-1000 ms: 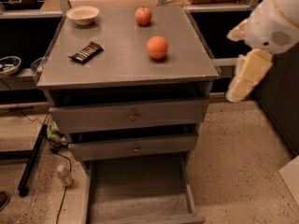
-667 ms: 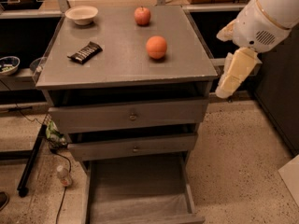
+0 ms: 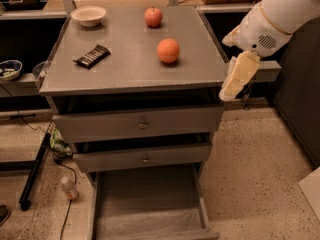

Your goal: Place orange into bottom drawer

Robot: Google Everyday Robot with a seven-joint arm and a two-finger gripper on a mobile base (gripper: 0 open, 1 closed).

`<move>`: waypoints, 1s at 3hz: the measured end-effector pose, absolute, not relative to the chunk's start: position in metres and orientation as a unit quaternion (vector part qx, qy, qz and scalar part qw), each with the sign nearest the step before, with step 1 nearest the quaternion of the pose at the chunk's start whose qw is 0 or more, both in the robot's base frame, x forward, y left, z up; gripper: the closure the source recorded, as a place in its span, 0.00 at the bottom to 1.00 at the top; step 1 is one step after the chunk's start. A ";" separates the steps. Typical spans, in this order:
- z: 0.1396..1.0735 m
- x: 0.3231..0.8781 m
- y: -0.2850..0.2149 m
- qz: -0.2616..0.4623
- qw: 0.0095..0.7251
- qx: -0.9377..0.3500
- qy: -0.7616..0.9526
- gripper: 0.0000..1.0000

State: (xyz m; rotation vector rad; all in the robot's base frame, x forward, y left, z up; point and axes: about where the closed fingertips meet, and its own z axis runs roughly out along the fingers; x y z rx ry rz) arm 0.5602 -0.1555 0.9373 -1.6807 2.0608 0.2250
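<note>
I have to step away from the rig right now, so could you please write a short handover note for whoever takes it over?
Hand: carries nothing, hangs off the right edge of the cabinet top, apart from the orange.
Orange: sits on the cabinet top, right of centre, in front of the apple.
Bottom drawer: pulled open, no orange inside.
Done: the drawer is open.
Left: grasp the orange, carry it down, and release it in the bottom drawer.

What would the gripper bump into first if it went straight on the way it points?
Probably the cabinet top: the gripper points down and left, toward its right edge, though depth is unclear.
</note>
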 end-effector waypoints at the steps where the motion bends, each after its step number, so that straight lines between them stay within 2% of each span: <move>1: 0.931 0.588 -0.146 0.097 0.249 -0.606 0.749 0.00; 3: 0.913 0.665 -0.097 0.144 0.282 -0.615 0.722 0.00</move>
